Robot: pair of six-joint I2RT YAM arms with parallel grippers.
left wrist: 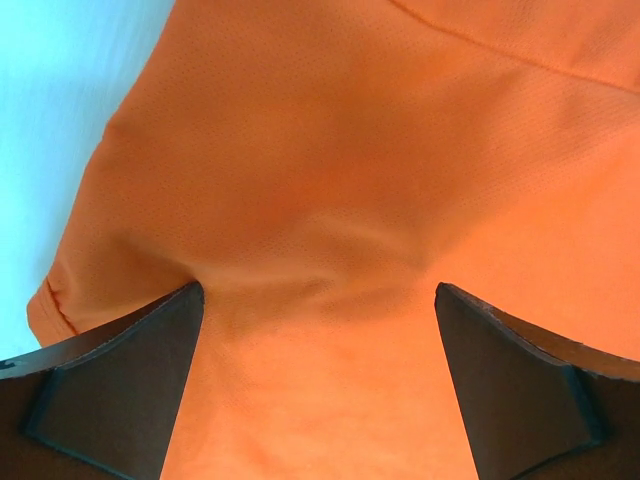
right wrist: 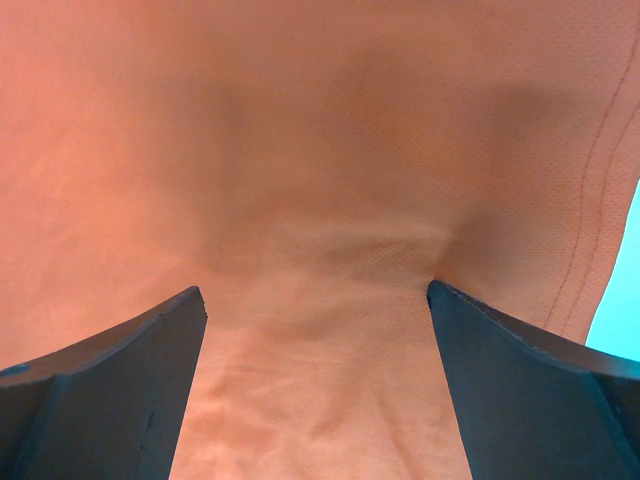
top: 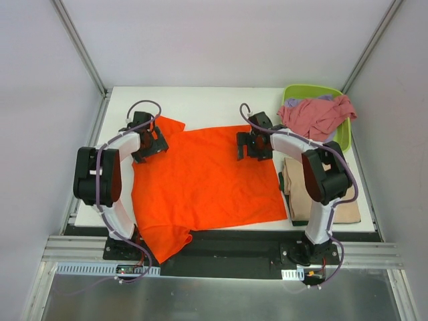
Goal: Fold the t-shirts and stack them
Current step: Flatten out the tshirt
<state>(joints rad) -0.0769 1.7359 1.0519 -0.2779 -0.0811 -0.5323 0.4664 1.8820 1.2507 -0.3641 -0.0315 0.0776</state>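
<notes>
the orange t-shirt (top: pixel 207 180) lies spread flat mid-bench (top: pixel 200 100), one sleeve hanging over the 6 o'clock edge. the left hand (top: pixel 152 143) at its 10 o'clock corner and the right hand (top: pixel 254 147) at 1 o'clock are both spread wide, seemingly pressing into the cloth. a pink t-shirt (top: pixel 314 115) lies heaped in the lime tub (top: pixel 294 90) at 2 o'clock, and a folded tan t-shirt (top: pixel 348 210) at 4 o'clock.
</notes>
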